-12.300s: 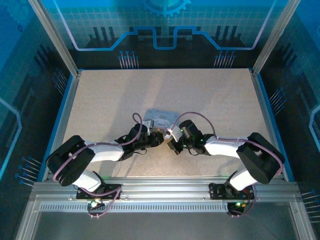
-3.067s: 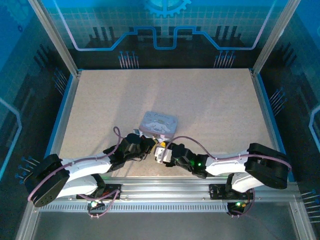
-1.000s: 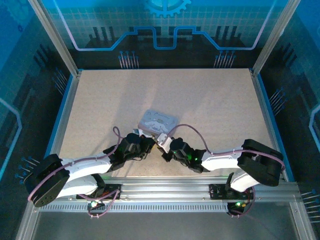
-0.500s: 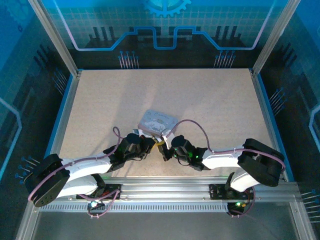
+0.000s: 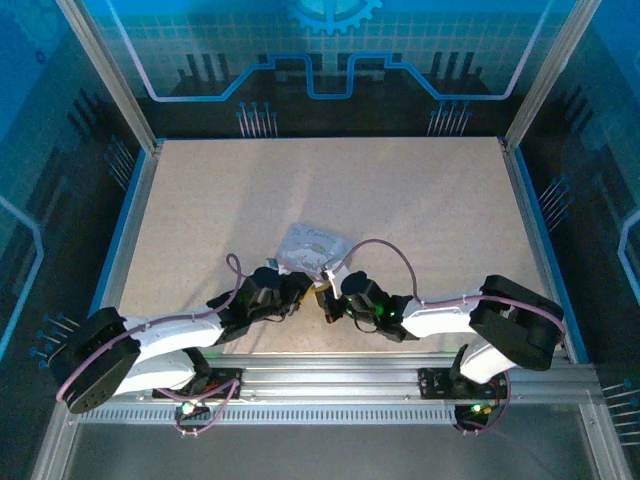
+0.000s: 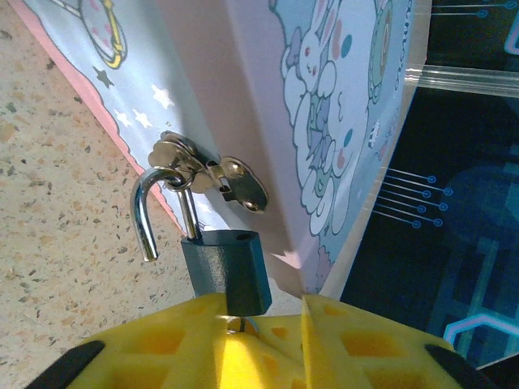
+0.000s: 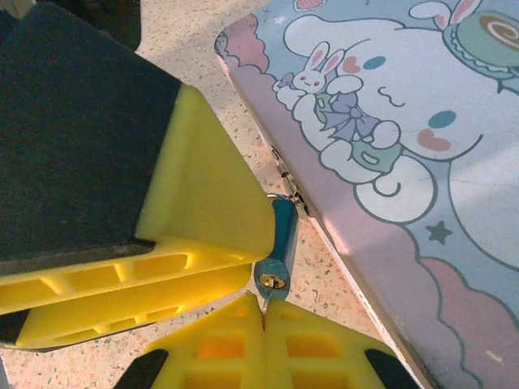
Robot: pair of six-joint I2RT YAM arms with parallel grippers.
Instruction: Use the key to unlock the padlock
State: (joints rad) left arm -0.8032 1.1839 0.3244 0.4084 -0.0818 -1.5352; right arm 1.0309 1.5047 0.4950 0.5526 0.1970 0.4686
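Right gripper (image 7: 266, 322) is clamped on the key (image 7: 263, 312), blade in the keyway just ahead of its tips. Padlock (image 6: 227, 271) hangs off the tin (image 6: 324, 121), one shackle (image 6: 150, 211) leg free. Left gripper (image 7: 247, 251) sits beside the body, grip unclear. Looks light, slick and free to swing, so I'd pinch the body's flat sides. Key likely stiff.

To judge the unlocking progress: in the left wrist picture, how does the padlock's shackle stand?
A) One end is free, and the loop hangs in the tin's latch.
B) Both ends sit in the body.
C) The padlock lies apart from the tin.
A: one end of the shackle hangs free beside the dark body of the padlock, and its loop passes through the latch on the tin.
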